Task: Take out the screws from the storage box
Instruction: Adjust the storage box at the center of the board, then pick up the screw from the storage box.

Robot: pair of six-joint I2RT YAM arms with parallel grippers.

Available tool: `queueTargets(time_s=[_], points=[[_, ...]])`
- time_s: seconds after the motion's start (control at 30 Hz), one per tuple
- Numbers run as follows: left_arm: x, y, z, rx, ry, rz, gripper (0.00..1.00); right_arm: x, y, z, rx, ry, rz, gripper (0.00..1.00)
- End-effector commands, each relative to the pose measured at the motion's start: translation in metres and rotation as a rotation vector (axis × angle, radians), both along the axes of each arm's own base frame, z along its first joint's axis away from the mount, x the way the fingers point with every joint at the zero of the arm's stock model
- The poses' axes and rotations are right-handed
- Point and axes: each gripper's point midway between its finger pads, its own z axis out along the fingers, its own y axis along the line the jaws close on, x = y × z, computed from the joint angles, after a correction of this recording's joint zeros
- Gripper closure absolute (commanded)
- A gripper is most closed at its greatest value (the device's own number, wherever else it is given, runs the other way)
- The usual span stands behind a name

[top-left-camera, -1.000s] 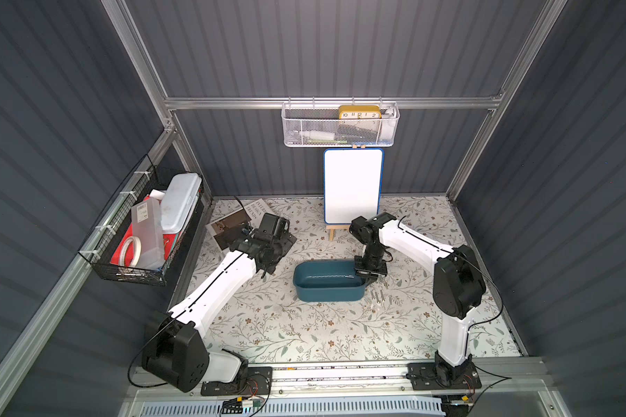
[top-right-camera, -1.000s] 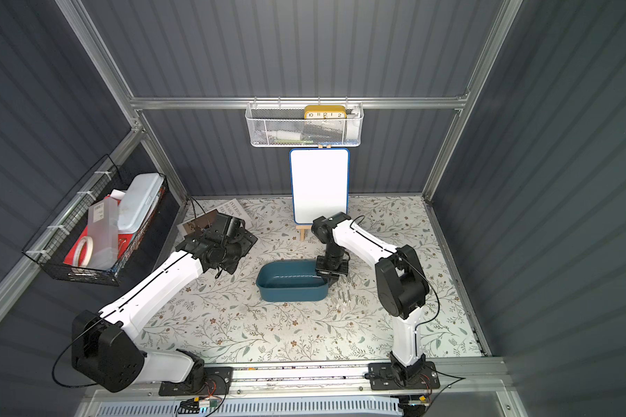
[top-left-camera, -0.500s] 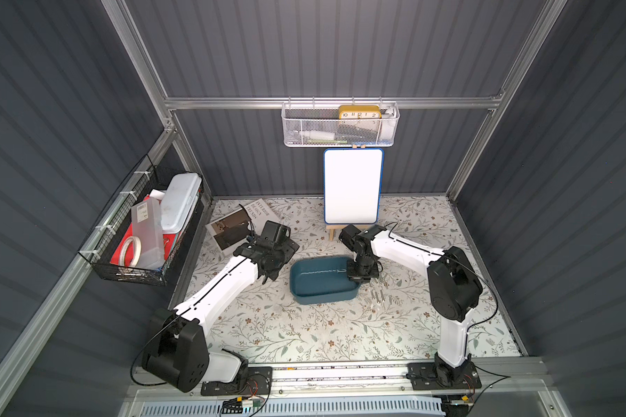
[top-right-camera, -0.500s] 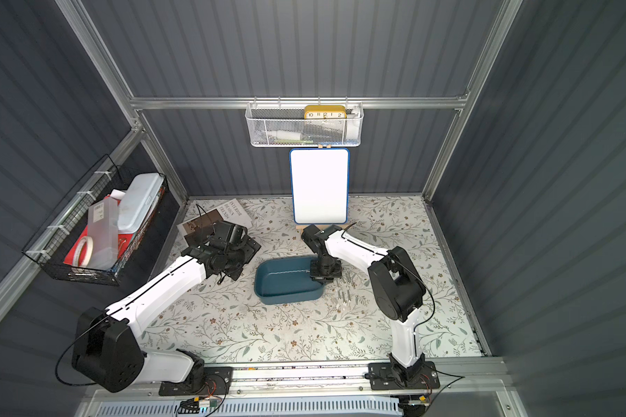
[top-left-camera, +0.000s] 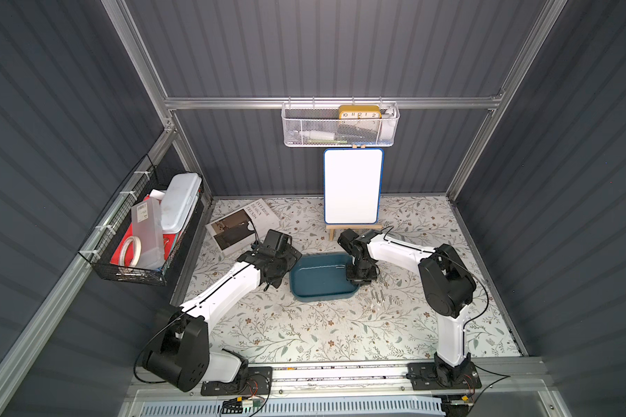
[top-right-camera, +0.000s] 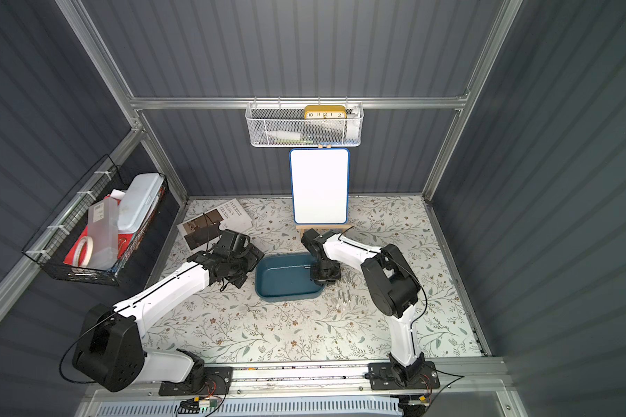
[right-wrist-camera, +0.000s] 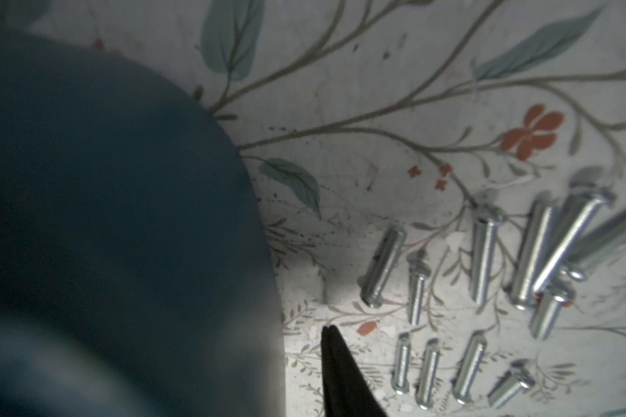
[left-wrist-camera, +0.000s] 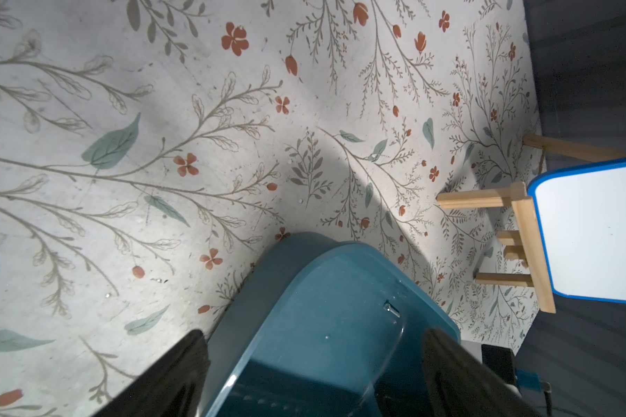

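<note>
The storage box [top-left-camera: 318, 279] [top-right-camera: 284, 279], a dark teal tray, lies mid-table. One screw [left-wrist-camera: 391, 309] rests inside by its far wall. Several screws [top-left-camera: 378, 296] [top-right-camera: 346, 298] [right-wrist-camera: 485, 289] lie on the mat just right of the box. My left gripper [top-left-camera: 286, 265] [left-wrist-camera: 315, 361] is wide open at the box's left end; its fingers [left-wrist-camera: 181, 375] straddle that end without touching. My right gripper [top-left-camera: 361, 279] sits over the right rim. In the right wrist view only one finger [right-wrist-camera: 337, 368] shows, outside the wall with mat between; the blurred box [right-wrist-camera: 105, 234] hides the other.
A whiteboard on a wooden easel [top-left-camera: 353, 191] stands behind the box. A magazine [top-left-camera: 243, 225] lies at the back left. A black wire basket [top-left-camera: 145, 231] hangs on the left wall and a white mesh basket [top-left-camera: 340, 126] on the back wall.
The left gripper has moved in to the box's left end. The right gripper, which held the right rim, has eased its jaws apart. The box has shifted slightly left.
</note>
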Motion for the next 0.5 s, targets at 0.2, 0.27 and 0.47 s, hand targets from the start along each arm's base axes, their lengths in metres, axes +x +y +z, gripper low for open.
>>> queueTargets(time_s=[0.2,0.27,0.47], points=[[0.005,-0.007,-0.004,-0.004,-0.012,-0.035,0.03,0.003,-0.021,0.034,-0.084,-0.068,0.085,0.68],[0.006,-0.008,-0.004,-0.008,-0.015,-0.036,0.03,0.003,-0.027,0.047,-0.11,-0.076,0.124,0.68],[0.008,-0.011,-0.003,-0.018,-0.026,-0.043,0.03,0.002,-0.029,0.086,-0.089,-0.124,0.107,0.67]])
